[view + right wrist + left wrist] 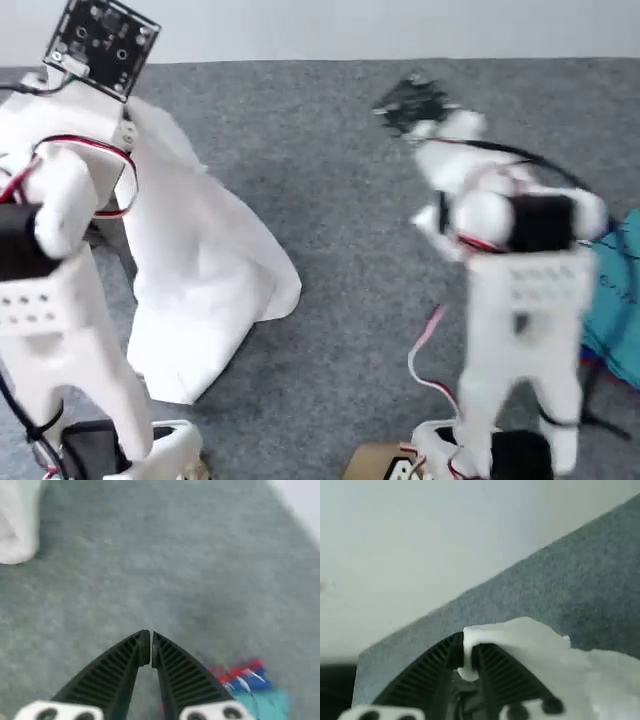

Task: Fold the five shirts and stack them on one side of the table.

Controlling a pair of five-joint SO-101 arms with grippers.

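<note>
Fabric of the white shirt [535,645] sits pinched in the left gripper [468,652]; right gripper [150,647], jaws together, seems empty, near a teal shirt [262,702].

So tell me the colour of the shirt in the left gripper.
White shirt, clearest in high view.

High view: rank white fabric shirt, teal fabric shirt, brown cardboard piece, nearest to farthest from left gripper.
1. White fabric shirt: clamped in the left gripper, left side.
2. Brown cardboard piece: near edge, centre.
3. Teal fabric shirt: far right edge.
</note>
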